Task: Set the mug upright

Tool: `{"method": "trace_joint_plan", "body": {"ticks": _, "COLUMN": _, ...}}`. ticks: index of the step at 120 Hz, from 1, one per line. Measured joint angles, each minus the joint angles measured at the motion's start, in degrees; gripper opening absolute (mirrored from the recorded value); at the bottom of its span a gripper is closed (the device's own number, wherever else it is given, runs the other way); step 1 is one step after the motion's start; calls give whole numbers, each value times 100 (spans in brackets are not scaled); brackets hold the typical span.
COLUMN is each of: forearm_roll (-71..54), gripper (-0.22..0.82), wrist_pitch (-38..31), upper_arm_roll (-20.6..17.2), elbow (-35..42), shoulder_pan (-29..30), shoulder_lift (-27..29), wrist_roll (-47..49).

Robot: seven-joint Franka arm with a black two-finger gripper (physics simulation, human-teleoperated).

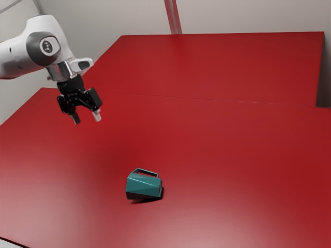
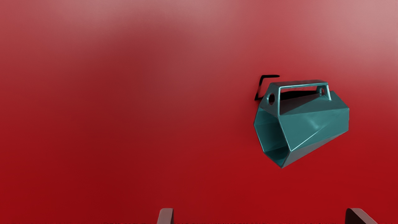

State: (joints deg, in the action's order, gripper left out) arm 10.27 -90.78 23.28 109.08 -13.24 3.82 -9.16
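The teal mug point(image 1: 144, 187) lies on its side on the red bench point(image 1: 232, 155), handle point(image 2: 303, 83) uppermost, its base turned out of sight in the wrist view. Well apart above, the claw point(image 1: 87, 120) stands wide and empty, fingers point(image 2: 166, 216) cropped by the wrist view's edge; the arm point(image 1: 18, 57) runs off the exterior view's left.

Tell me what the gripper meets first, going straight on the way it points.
The gripper would probably meet the red tabletop first, beside the sideways teal mug; depth is unclear, so a brush with the teal mug can't be ruled out.
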Motion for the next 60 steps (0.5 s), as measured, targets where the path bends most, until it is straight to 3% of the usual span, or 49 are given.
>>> {"method": "trace_joint_plan", "body": {"ticks": 33, "forearm_roll": 1009, "gripper": 60, "wrist_pitch": -799, "upper_arm_roll": 610, "elbow": 1644, "shoulder_pan": 4, "shoulder_lift": 575, "wrist_roll": -599}}
{"method": "trace_joint_plan", "body": {"ticks": 60, "forearm_roll": 1743, "gripper": 60, "wrist_pitch": -1578, "upper_arm_roll": 669, "elbow": 2512, "shoulder_pan": -94, "shoulder_lift": 608, "wrist_roll": -1279}}
